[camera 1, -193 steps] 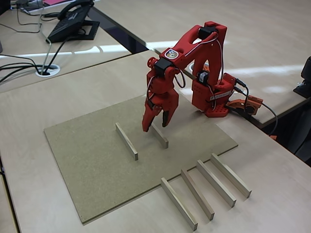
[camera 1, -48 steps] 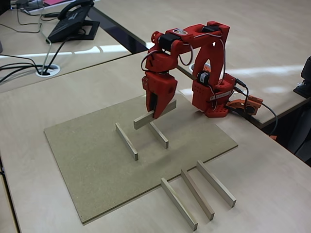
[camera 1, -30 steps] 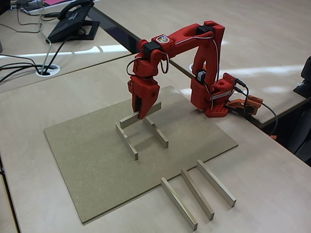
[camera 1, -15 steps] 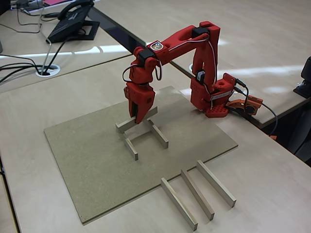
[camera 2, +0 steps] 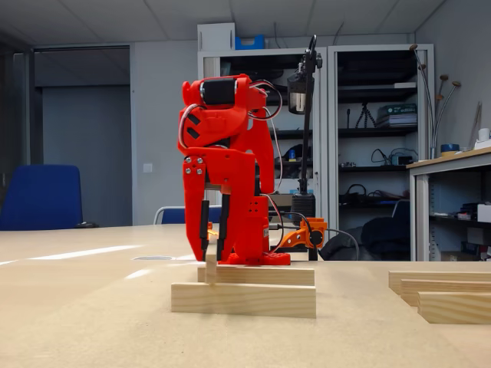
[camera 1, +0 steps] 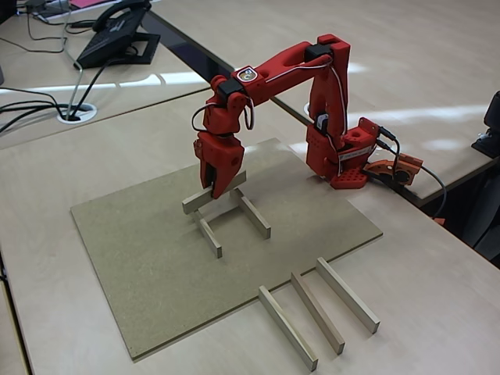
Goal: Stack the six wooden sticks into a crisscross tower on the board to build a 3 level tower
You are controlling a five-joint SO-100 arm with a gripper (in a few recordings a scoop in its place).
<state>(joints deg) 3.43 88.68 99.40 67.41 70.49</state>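
Your support is a pale wooden desk (camera 1: pixel 437 305). Lying flat on it is the speckled brown board (camera 1: pixel 141 266), centre to 9 o'clock. Three loose sticks (camera 1: pixel 316 311) lie on the bare desk at 5 o'clock, just off the board's edge. The red arm's base (camera 1: pixel 344 160) sits at 2 o'clock, probably touching the board's edge.

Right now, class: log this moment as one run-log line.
gripper: shut on third stick | crosswise over two base sticks | board | spare sticks: three, on table
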